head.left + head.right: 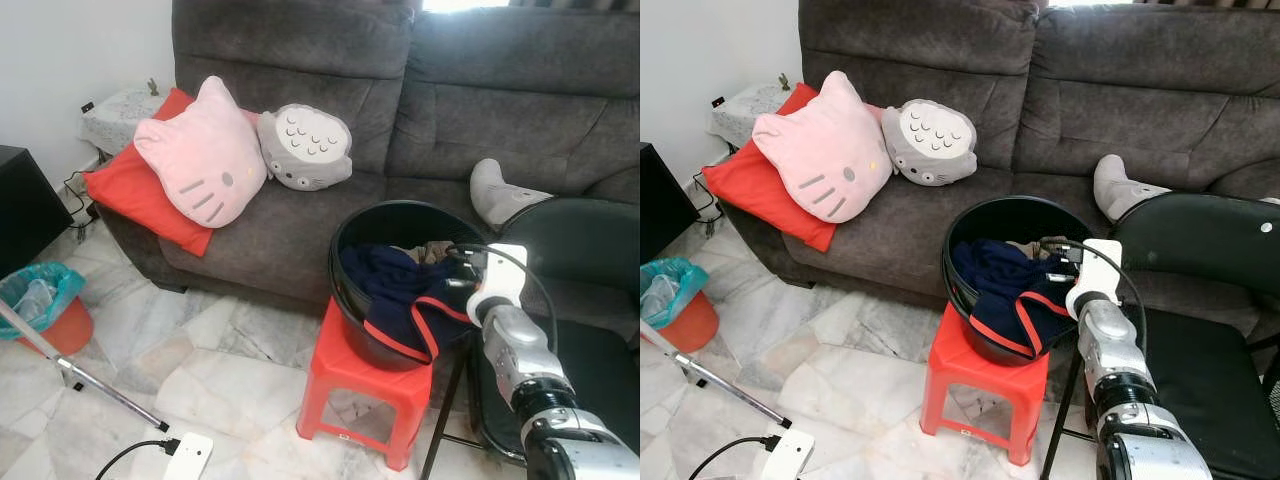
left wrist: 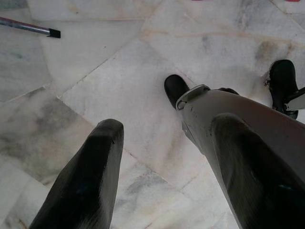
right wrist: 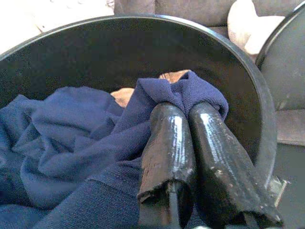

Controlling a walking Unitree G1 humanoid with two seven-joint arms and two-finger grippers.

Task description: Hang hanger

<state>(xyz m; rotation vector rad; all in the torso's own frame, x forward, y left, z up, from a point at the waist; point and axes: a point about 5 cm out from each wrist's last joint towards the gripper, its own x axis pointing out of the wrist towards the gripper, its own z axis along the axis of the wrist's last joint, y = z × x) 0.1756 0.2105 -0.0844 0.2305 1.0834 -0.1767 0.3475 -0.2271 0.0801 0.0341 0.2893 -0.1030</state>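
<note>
A black basin (image 1: pixel 345 235) stands on a red plastic stool (image 1: pixel 355 375) in front of the sofa. Inside it lies a navy garment with red trim (image 1: pixel 385 285), partly draped over the near rim. My right gripper (image 3: pixel 186 112) reaches into the basin from the right, shut on a fold of the navy fabric (image 3: pixel 71 138) that bunches over its fingertips. In the eye views the same gripper (image 1: pixel 460 262) sits at the basin's right inner edge. My left gripper (image 2: pixel 164 131) hangs open over the marble floor with nothing between its fingers.
A grey sofa (image 1: pixel 480 110) carries a pink cat cushion (image 1: pixel 205 155), a grey cushion (image 1: pixel 305 148) and a red one. A black chair (image 1: pixel 590 300) stands close on the right. On the left floor are an orange bin (image 1: pixel 40 300) and a metal pole (image 1: pixel 90 380), with the white camera mount of my left gripper above the floor.
</note>
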